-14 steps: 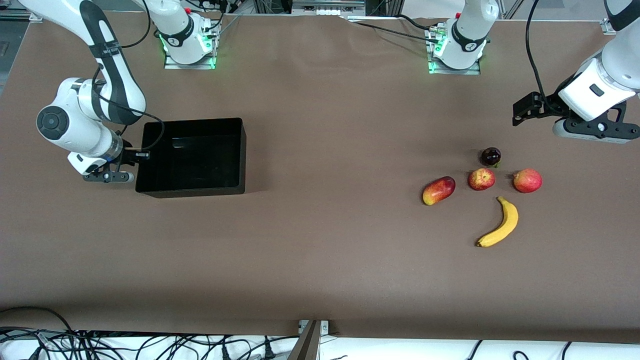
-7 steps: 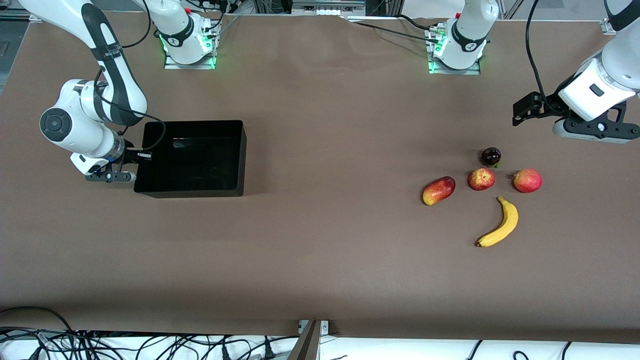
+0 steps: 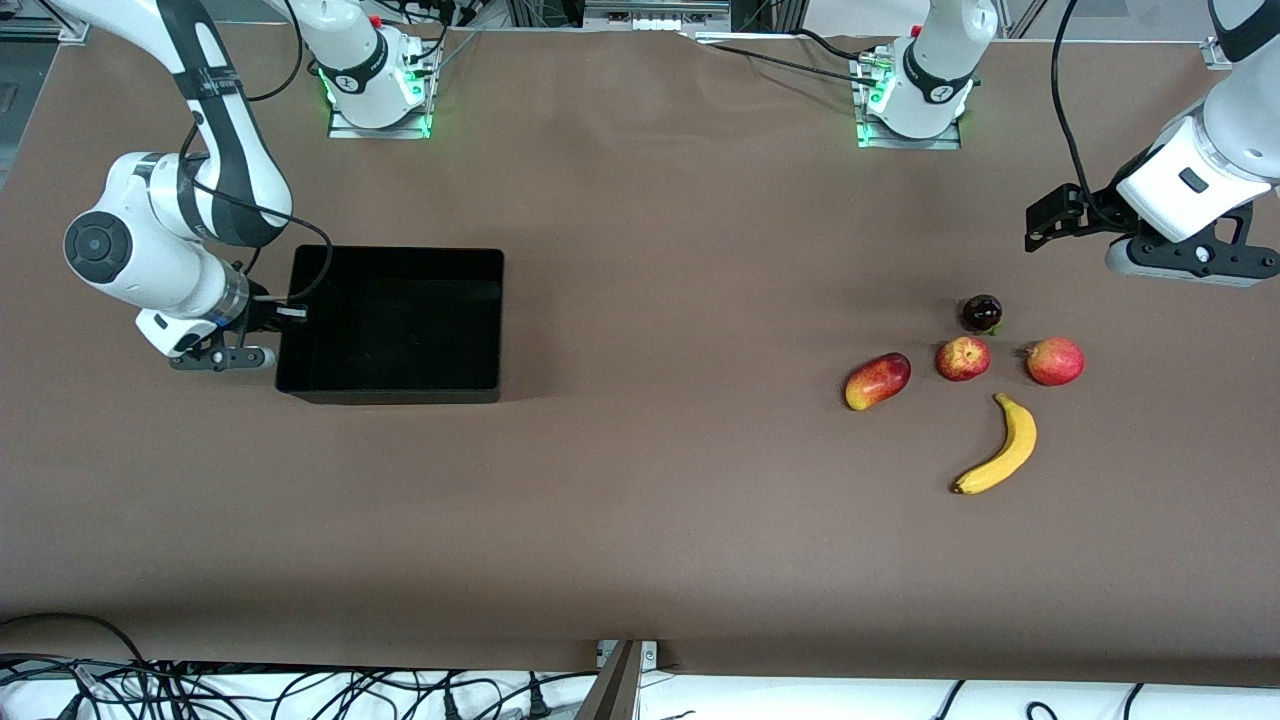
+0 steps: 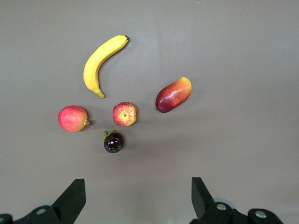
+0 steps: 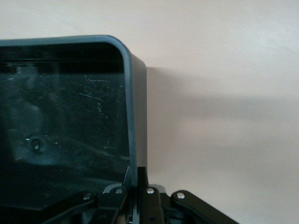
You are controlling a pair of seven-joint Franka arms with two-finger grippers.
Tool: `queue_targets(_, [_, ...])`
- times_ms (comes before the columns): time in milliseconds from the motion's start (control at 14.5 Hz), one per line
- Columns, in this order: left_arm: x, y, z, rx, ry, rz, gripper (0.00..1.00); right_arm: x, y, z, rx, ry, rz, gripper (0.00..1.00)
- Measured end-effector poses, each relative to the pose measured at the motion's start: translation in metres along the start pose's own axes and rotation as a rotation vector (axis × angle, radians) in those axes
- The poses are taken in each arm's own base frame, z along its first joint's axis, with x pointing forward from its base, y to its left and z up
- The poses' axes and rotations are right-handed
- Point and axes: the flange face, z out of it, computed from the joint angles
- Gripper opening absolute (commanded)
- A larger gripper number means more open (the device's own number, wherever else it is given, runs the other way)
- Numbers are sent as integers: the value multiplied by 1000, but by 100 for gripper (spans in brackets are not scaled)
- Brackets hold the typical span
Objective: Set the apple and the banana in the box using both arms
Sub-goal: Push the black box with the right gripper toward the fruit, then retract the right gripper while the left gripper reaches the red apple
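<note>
The black box point(image 3: 390, 396) stands toward the right arm's end of the table. My right gripper point(image 3: 281, 320) is shut on the box's end wall; the right wrist view shows its fingers point(image 5: 140, 179) pinching that wall point(image 5: 136, 116). The apple point(image 3: 963, 358) and the banana point(image 3: 1000, 446) lie toward the left arm's end, the banana nearer the front camera. My left gripper point(image 3: 1180, 265) hangs open and empty above the table, over bare cloth beside the fruit. The left wrist view shows the apple point(image 4: 124, 114), the banana point(image 4: 98, 63) and the gripper point(image 4: 135, 200).
A pink-red round fruit point(image 3: 1055, 361), an oblong red-and-yellow fruit point(image 3: 877, 381) and a small dark fruit point(image 3: 982, 313) lie round the apple. The arm bases point(image 3: 375, 90) stand at the table's back edge. Brown cloth lies between the box and the fruit.
The box, held by my right gripper, has shifted a little toward the middle of the table and the front camera, and its gripped end is now raised. The left arm has not moved.
</note>
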Motion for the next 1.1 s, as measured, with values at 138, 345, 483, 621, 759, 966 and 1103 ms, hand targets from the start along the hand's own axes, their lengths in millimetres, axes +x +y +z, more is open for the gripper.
queue_targets(138, [0,0,0,0,0,0,100,12,-39,-27,62,1,-13,0])
queue_targets(345, [0,0,0,0,0,0,100,21,-114,-55,86,27,7,0])
queue_targets(483, [0,0,0,0,0,1,100,16,-183,-53,95,20,39,0])
queue_targets(621, [0,1,0,0,0,1,100,7,-258,-38,106,-2,46,0])
queue_targets(759, [0,1,0,0,0,1,100,1,-321,-14,107,-7,29,0])
queue_targets(966, [0,1,0,0,0,1,100,-5,-375,36,110,17,30,0])
queue_targets(1103, [0,1,0,0,0,1,100,-7,-396,69,109,29,29,0])
